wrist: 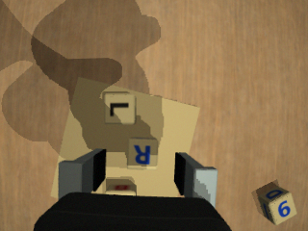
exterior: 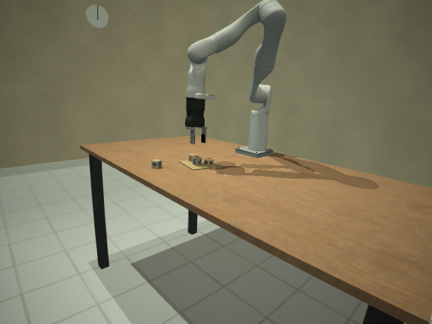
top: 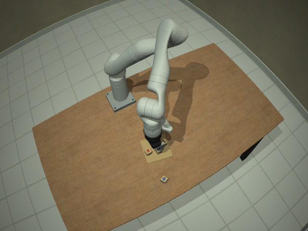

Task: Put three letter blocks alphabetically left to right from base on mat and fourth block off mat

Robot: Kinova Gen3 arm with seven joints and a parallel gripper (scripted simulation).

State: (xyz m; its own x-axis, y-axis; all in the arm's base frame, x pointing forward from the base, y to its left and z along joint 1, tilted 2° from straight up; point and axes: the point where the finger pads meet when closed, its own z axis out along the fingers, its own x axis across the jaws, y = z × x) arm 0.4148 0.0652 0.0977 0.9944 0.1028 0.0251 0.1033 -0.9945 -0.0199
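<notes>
"How's the arm (top: 160, 62) (exterior: 273, 38) standing?"
"Arched high, wrist down, gripper (top: 159, 146) (exterior: 198, 138) (wrist: 140, 166) open and pointing down above the mat (top: 155, 159) (exterior: 192, 168) (wrist: 175, 120), holding nothing."
"What's obscured?"
"From the top, fingers partly cover R (top: 158, 150) (exterior: 197, 160) (wrist: 142, 153) and L (top: 164, 141) (exterior: 208, 162) (wrist: 120, 108). The wrist view cuts off X (top: 148, 151) (exterior: 192, 156) (wrist: 120, 188)."
"Directions?"
"From the base, L, R, X run left to right on the mat. L's top points away; R's points right, toward X's side. The 6 block (top: 164, 179) (exterior: 156, 163) (wrist: 277, 206) sits off the mat."
</notes>
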